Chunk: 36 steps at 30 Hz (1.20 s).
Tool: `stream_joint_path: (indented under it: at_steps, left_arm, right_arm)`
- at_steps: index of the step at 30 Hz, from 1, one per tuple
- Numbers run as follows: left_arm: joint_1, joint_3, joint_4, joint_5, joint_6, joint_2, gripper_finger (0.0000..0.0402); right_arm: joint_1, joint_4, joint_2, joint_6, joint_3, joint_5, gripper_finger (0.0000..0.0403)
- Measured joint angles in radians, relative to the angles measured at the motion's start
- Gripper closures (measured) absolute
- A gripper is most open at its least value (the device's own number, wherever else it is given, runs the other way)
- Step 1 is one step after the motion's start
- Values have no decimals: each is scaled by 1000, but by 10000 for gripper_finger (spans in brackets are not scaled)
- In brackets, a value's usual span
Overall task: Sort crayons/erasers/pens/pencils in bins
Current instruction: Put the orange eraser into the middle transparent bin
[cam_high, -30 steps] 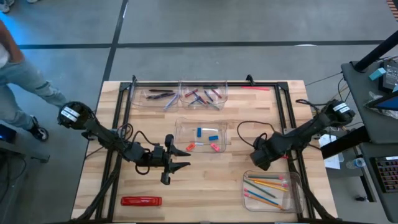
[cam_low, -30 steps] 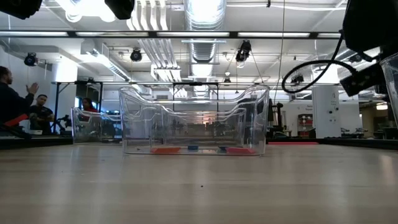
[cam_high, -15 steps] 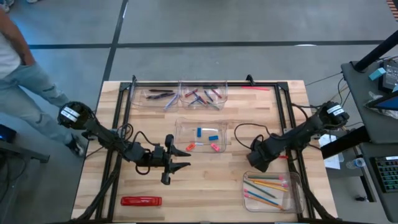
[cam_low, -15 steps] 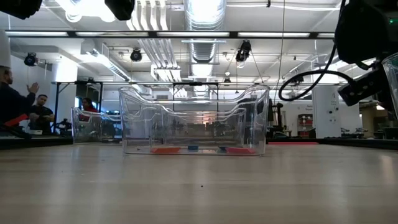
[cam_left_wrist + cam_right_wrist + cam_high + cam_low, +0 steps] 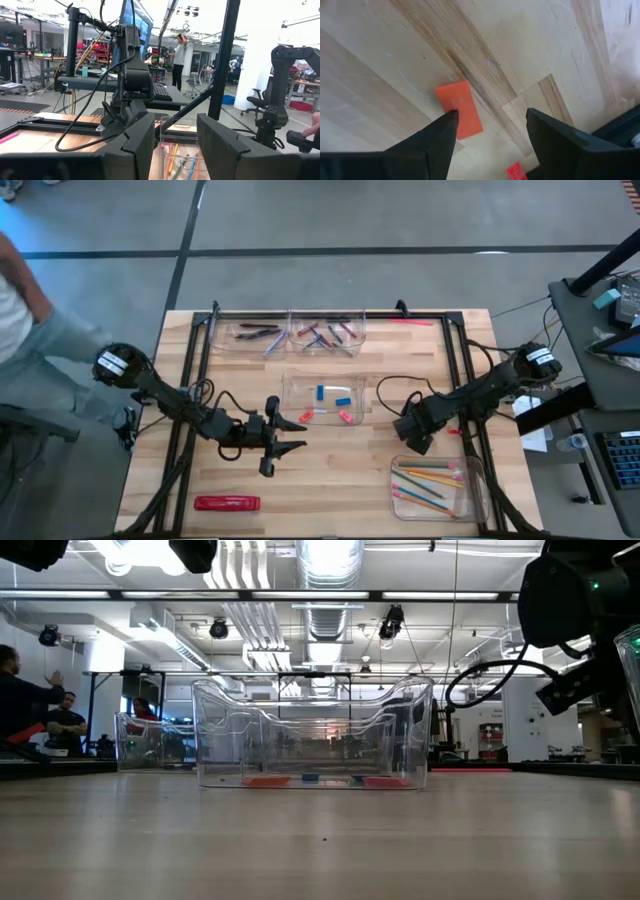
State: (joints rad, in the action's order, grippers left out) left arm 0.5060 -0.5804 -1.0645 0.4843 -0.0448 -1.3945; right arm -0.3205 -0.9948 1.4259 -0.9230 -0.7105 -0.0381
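Note:
My right gripper is open and points down at the bare wood between the eraser bin and the pencil bin. A flat orange-red eraser lies on the table under it. One fingertip shows in front of the eraser's edge, and I cannot tell whether it touches. A smaller red piece lies close by. In the high view the arm hides the fingers. My left gripper waits open and empty at the table's left middle. It also shows in its wrist view.
Two clear bins stand at the far edge, one with pens and one with crayons. The middle bin holds blue and pink erasers. The near-right bin holds pencils. A long red flat pack lies near the front left. A person stands left of the table.
My right arm has moved a little toward the table's left, away from the right edge. In the low view it has come further into the picture. My left arm has kept still.

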Motion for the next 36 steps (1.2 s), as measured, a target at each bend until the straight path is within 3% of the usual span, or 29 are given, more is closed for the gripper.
stream_joint_path:
  at_steps: [23,36]
  left_arm:
    - [-2,0,6,0,3,0,270]
    - [-5,0,10,0,3,-1,270]
  right_arm:
    - [-2,64,2,-10,-1,-110,177]
    - [-2,68,4,-24,-9,-108,177]
